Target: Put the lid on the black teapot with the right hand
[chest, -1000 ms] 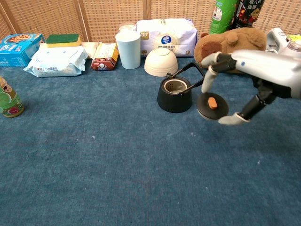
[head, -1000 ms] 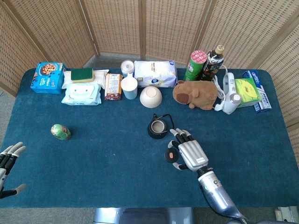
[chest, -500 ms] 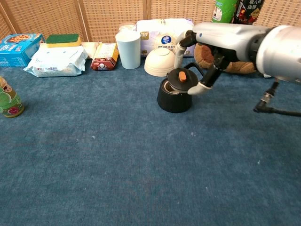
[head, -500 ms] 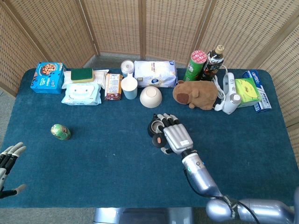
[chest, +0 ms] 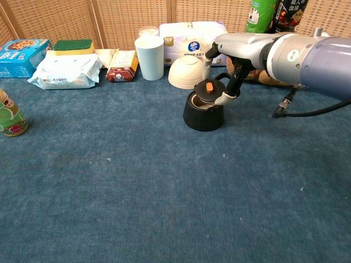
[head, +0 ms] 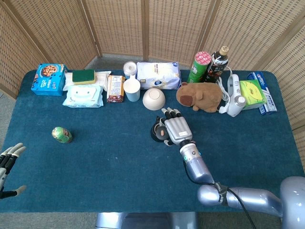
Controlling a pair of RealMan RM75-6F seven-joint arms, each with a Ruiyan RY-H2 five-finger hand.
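On a blue-covered desk [chest: 137, 192], a black teapot [chest: 203, 112] stands near the middle, just in front of a white bowl [chest: 187, 72]. Its lid [chest: 208, 93], topped with an orange knob, is held tilted over the pot's opening by the right hand [chest: 222, 71], pinched between thumb and fingers. The left hand [head: 8, 164] is seen at the desk's near left edge, fingers spread, holding nothing.

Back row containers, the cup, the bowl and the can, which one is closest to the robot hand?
The white bowl, upside down just behind the black teapot, is closest to the right robot hand.
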